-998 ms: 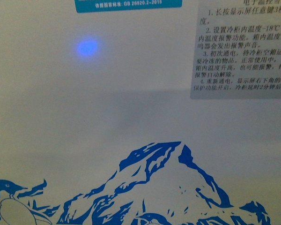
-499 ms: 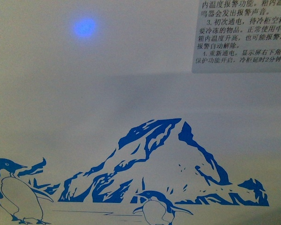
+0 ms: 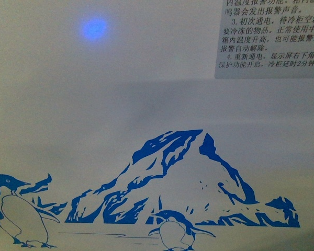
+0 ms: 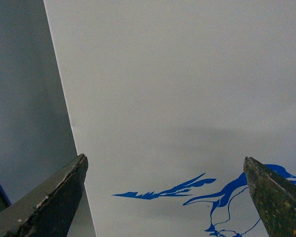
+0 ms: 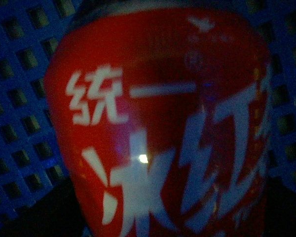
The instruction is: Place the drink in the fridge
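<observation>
- white fridge (image 3: 94, 104) front panel: smooth, faintly glossy, with flat blue print
- grey rectangular instruction label (image 3: 272, 42): smooth film
- red drink (image 5: 158, 123) wrap: glossy
- blue mesh basket (image 5: 19, 98): plastic
- left gripper (image 4: 165, 165), dark fingers (image 4: 54, 197): matt, chipped
</observation>
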`<state>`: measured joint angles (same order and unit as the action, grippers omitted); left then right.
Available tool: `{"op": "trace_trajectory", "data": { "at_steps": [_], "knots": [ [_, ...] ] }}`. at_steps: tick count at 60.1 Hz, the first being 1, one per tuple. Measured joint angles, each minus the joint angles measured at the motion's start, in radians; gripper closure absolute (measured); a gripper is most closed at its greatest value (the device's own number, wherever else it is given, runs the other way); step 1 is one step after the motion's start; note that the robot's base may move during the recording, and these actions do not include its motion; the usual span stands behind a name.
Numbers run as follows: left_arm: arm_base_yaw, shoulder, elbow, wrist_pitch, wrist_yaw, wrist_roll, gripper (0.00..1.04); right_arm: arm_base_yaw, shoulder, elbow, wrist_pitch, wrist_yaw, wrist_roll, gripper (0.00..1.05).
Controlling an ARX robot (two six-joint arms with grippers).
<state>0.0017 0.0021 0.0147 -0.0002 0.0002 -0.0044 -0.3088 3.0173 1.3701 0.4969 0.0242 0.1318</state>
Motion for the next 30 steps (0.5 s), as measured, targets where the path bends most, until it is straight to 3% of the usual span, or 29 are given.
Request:
{"op": "trace_trajectory", "data": {
  "at_steps": [10, 26, 30],
  "knots": [
    [0.000, 0.000, 0.000, 0.000, 0.000, 0.000, 0.08, -0.005, 0.006, 0.009, -0.004, 0.010, 0.006, 0.43],
    [0.000, 0.000, 0.000, 0.000, 0.000, 0.000, 0.08, -0.008, -0.019, -0.018, 0.008, 0.010, 0.003, 0.64],
    [0.000, 0.000, 0.000, 0.000, 0.000, 0.000, 0.08, -0.008, -0.038, -0.039, 0.011, -0.010, 0.004, 0.66]
  ]
}}
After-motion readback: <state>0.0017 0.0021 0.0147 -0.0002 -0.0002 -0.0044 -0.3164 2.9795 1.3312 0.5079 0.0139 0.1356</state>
